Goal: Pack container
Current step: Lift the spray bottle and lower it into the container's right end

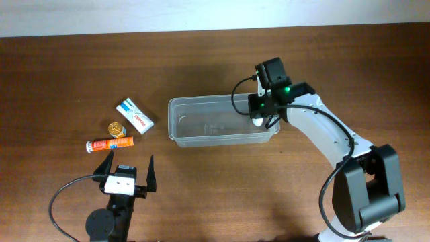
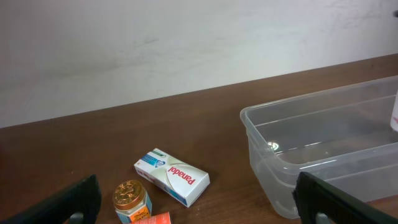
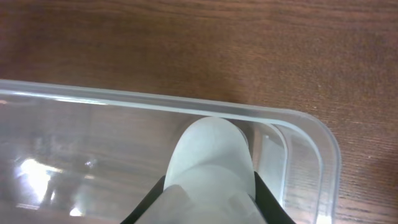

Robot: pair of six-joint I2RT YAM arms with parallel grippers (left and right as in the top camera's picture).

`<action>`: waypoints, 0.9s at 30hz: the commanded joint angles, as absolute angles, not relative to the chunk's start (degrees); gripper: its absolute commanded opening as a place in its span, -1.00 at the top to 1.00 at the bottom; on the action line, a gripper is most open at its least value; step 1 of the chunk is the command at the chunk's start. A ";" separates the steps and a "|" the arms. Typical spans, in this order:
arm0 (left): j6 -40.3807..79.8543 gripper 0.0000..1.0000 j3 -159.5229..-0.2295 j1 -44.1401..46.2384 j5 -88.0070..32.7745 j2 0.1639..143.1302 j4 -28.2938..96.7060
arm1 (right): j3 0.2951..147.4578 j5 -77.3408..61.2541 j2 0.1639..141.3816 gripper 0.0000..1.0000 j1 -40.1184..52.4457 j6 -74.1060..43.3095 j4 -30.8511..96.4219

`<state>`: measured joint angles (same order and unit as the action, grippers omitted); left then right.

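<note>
Between fingers of right gripper (image 3: 208, 208) white rounded item (image 3: 211, 155) sat clamped. Just beneath it lay end corner of container (image 3: 124, 99), clear tub on wooden table (image 3: 186, 37). Left gripper (image 1: 129, 165) stood spread wide, held nothing. Just ahead of it lay orange tube (image 1: 109, 144), then gold-lidded jar (image 1: 116, 128), then Panadol box (image 1: 134, 115); container sat farther ahead, to its right.

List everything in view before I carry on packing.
table: one, brown wood, under everything
container: one, clear, table centre
box: one, white and blue, left of container
jar: one, gold lid, beside box
tube: one, orange, next to jar
white item: one, white, at container's right end, in right gripper
left gripper: one, black, open, empty, at near edge
right gripper: one, black, shut on white item
</note>
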<state>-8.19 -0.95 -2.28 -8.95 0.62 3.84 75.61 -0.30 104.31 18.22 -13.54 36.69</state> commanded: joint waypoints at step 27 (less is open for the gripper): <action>-9.32 -0.99 -0.51 -2.57 -8.58 0.30 3.79 | 72.34 5.19 104.51 0.04 18.79 -15.49 30.20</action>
<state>-8.19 -0.93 -2.28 -8.95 0.62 3.86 72.14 3.90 104.31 18.26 -15.20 30.39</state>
